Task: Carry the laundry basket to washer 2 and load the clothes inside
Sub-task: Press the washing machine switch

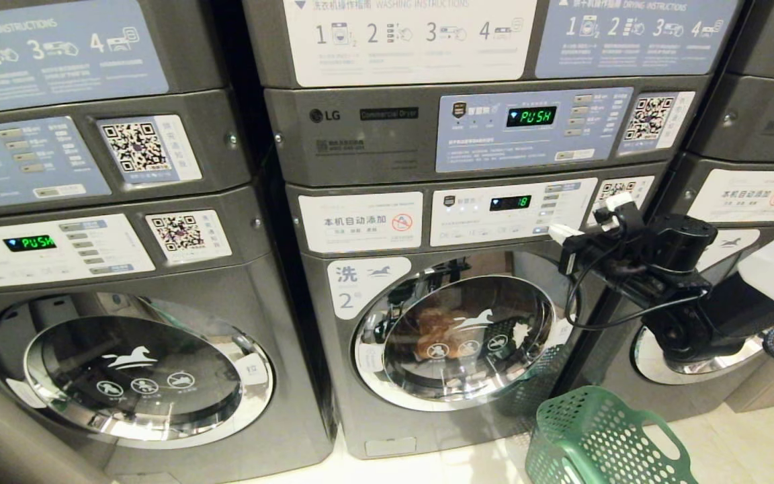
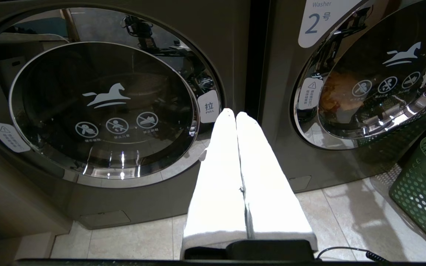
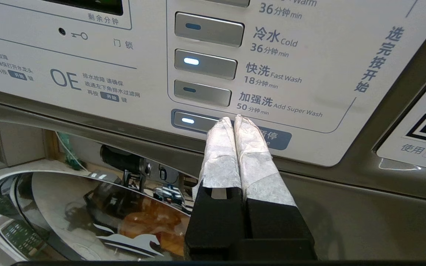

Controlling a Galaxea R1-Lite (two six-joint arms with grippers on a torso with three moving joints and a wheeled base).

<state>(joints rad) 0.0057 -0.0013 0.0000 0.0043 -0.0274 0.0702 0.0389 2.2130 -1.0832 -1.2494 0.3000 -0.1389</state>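
Observation:
Washer 2 [image 1: 333, 376] stands in the middle with its round door [image 1: 457, 339] closed; its label [image 2: 314, 22] carries a blue 2. Behind the glass lie the clothes [image 1: 434, 329], an orange-brown bundle [image 3: 150, 225]. The green laundry basket [image 1: 595, 437] sits on the floor at the washer's lower right, and no garments show in the part I see. My right gripper [image 3: 234, 120] is shut, its wrapped tips at the lit bottom button [image 3: 194, 120] of the control panel. Shut and empty, my left gripper [image 2: 232, 113] hangs low, pointing between the two washers.
A like grey washer [image 1: 132, 376] stands to the left and another machine [image 1: 696, 376] to the right, behind my right arm. Dryers [image 1: 360, 134] are stacked above. The panel display [image 1: 510, 202] reads 18. Pale tiled floor [image 1: 750, 437] lies in front.

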